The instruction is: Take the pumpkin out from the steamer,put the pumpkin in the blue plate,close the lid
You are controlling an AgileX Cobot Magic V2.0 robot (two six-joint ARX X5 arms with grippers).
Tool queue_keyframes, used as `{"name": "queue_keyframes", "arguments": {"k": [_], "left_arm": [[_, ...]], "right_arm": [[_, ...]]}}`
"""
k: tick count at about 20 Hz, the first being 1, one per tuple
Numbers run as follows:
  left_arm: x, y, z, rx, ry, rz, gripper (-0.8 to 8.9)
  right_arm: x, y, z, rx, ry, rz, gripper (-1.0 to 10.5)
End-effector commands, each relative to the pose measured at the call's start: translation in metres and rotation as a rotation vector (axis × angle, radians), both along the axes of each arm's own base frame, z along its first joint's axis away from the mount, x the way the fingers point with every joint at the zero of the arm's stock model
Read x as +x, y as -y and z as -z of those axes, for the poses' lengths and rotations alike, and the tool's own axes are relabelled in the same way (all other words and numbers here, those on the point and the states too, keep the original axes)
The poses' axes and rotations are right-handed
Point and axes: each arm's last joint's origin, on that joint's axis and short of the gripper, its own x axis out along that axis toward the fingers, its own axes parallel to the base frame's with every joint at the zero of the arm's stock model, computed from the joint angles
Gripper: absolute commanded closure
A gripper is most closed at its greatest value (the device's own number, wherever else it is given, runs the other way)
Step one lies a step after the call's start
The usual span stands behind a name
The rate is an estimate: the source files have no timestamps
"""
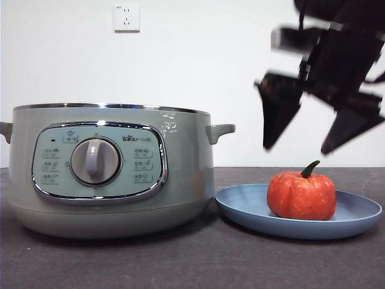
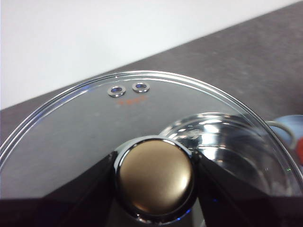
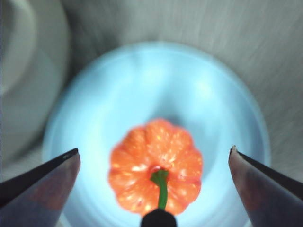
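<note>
The orange pumpkin with its green stem sits upright in the blue plate, right of the sage-green steamer, whose top is uncovered. My right gripper hangs open a little above the pumpkin, touching nothing. From the right wrist, the pumpkin lies in the plate between the spread jaws of the right gripper. My left gripper is shut on the round knob of the glass lid. The lid is out of the front view.
A white wall with a socket stands behind the dark table. The steamer's side handle juts toward the plate. In the right wrist view the steamer's wall lies close beside the plate.
</note>
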Motion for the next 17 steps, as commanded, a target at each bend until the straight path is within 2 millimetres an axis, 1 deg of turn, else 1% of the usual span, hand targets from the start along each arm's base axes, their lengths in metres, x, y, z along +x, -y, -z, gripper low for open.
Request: {"name": "queue_keyframes", "arguments": {"k": [1, 5, 8, 10, 12, 17], "left_arm": [[0.012, 0.009, -0.005, -0.052, 0.026, 0.062, 8.22], [0.043, 0.029, 0.008, -0.061, -0.048, 0.127, 8.22], [0.066, 0.042, 0.021, -0.053, -0.101, 0.145, 8.22], [0.079, 0.051, 0.030, -0.063, -0.138, 0.179, 8.22], [0.090, 0.057, 0.038, -0.062, -0.168, 0.178, 8.22], [0.108, 0.068, 0.059, -0.062, -0.213, 0.167, 8.22]], "right_arm": [[-0.013, 0.006, -0.021, 0.046, 0.073, 0.017, 3.8], [-0.036, 0.018, -0.055, 0.117, 0.204, 0.029, 3.8], [-0.048, 0.023, -0.072, 0.153, 0.279, 0.029, 3.8], [-0.053, 0.026, -0.078, 0.157, 0.313, 0.040, 3.8], [-0.056, 0.029, -0.080, 0.146, 0.333, 0.061, 3.8], [-0.057, 0.029, -0.081, 0.145, 0.340, 0.064, 3.8]]}}
